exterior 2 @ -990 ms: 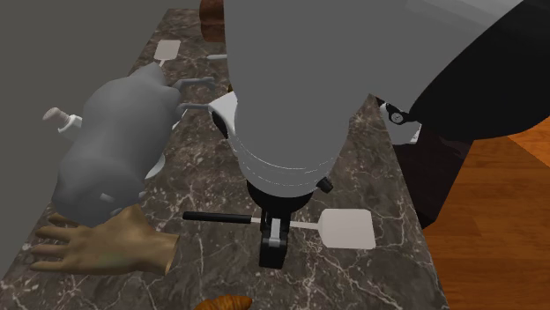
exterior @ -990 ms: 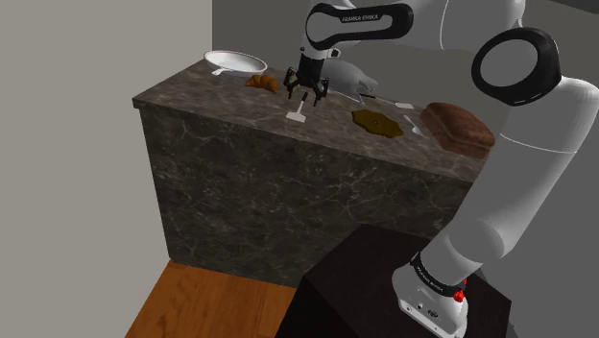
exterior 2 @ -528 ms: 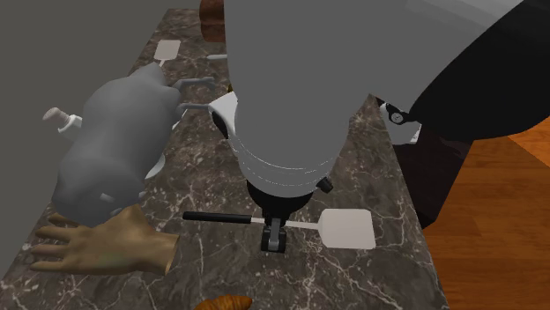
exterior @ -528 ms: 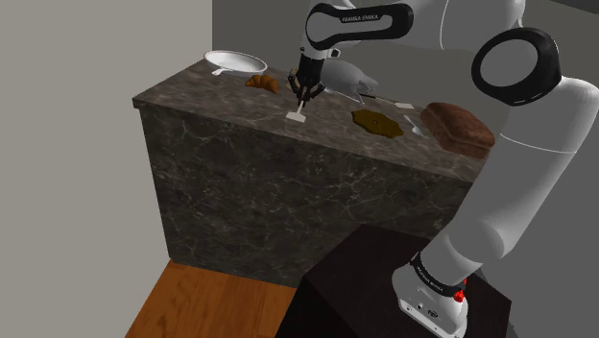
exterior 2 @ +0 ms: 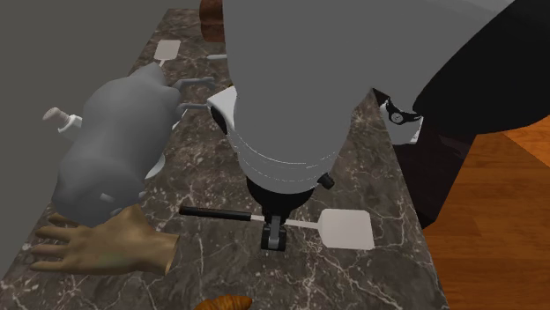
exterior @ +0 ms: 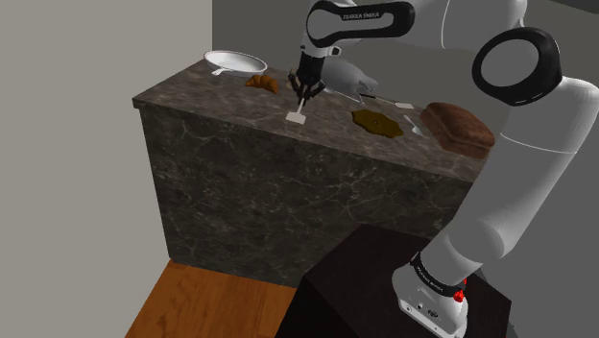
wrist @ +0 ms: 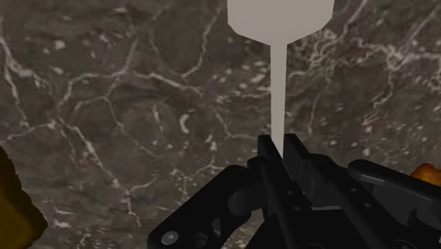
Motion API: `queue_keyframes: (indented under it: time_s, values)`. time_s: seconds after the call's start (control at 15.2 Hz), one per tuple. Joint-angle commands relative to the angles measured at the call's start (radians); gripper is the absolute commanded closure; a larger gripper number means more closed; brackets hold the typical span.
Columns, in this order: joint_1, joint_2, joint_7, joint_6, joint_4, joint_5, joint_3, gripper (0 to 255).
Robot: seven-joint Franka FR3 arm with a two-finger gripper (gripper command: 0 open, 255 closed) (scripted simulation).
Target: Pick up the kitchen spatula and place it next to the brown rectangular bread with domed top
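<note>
Wrist view showed the fingers (wrist: 268, 157) squeezed shut on the spatula (wrist: 278, 92), at its thin stem, low by the desk (exterior: 211, 91). Carrying it to the bread (exterior: 459, 125), well apart, was left to do.

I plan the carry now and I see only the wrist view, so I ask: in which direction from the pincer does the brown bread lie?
Observer: In the shoulder view the bread lies at the right end of the counter; the pincer is left of it, nearer the middle.
Operator: Is something on the counter between them?
Observer: Yes, a flat dark brown thing lies there.
Operator: And the spatula's other end?
Observer: In the second exterior view the spatula has a black handle, beyond the pincer from the blade.
</note>
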Motion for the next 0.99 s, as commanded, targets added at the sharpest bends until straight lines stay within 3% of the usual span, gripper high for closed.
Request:
queue_keyframes:
  time_s: [0.0, 0.92]
  values:
    - [0.001, -0.001, -0.001, -0.024, 0.023, 0.001, 0.000, 255]
    - [0.005, 0.008, -0.011, -0.217, 0.225, 0.002, 0.002, 255]
